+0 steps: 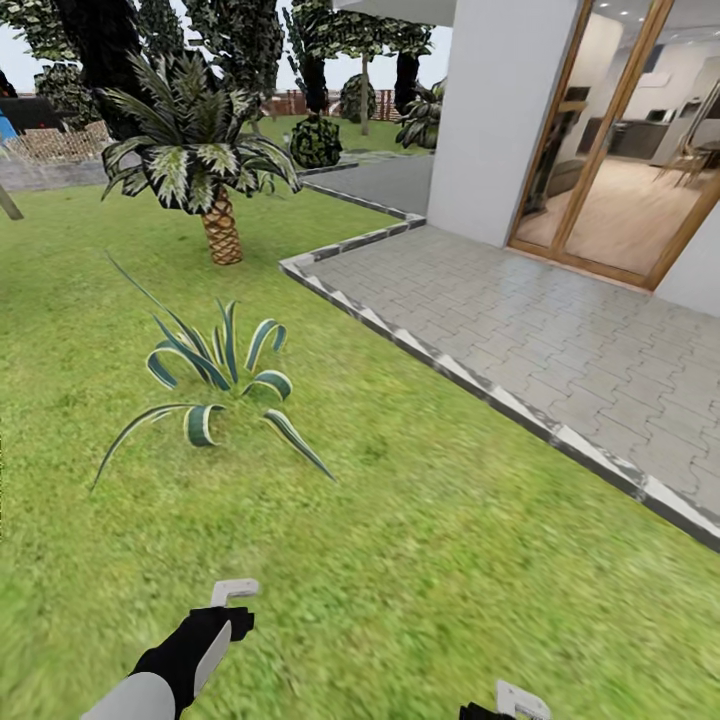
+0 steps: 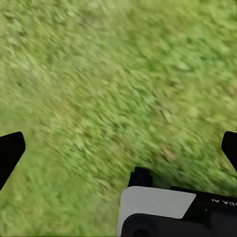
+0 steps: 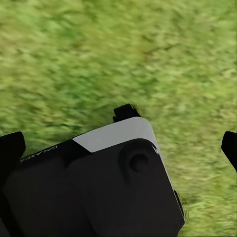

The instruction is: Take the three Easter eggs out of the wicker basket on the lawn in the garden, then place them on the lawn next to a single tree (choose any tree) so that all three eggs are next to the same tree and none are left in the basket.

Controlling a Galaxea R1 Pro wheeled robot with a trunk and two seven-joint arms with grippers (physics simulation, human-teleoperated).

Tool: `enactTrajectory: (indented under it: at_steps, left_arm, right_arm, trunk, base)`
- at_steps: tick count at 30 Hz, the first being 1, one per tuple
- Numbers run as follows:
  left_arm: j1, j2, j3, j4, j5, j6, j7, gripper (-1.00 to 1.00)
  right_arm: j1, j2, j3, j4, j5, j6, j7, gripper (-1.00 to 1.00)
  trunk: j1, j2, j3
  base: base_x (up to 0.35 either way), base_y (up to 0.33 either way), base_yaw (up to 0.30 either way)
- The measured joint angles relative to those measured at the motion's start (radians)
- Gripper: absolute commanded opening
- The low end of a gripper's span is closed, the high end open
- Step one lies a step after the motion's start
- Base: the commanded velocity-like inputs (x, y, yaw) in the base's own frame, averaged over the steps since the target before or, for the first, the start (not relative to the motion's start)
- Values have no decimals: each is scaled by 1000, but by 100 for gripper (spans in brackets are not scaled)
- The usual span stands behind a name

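The left tool [image 1: 232, 592] hangs low over the lawn [image 1: 420, 560], its black wrist and pale finger showing in the head view; in the left wrist view its dark fingertips [image 2: 10, 153] stand far apart at the two sides, wide and holding nothing, with only blurred grass between them. The right tool [image 1: 515, 700] peeks in at the bottom edge of the head view; in the right wrist view its fingertips [image 3: 11, 148] also sit wide apart and empty over grass. Ahead on the lawn grows a striped spiky plant [image 1: 215, 385], and beyond it a small palm [image 1: 200, 165] with a scaly brown trunk. The lawn's right edge meets a grey paved patio [image 1: 560, 320] along a pale kerb, before a house wall with glass doors [image 1: 620, 150]
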Motion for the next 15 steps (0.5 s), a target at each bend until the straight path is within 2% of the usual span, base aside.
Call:
enactTrajectory:
  at_steps: [15]
  left_arm:
    - [0,1,-12,0,0,-2,0,100]
  right_arm:
    - [0,0,4,2,9,-16,16,100]
  trunk:
    - [0,0,-21]
  base:
    - [156,281,-1]
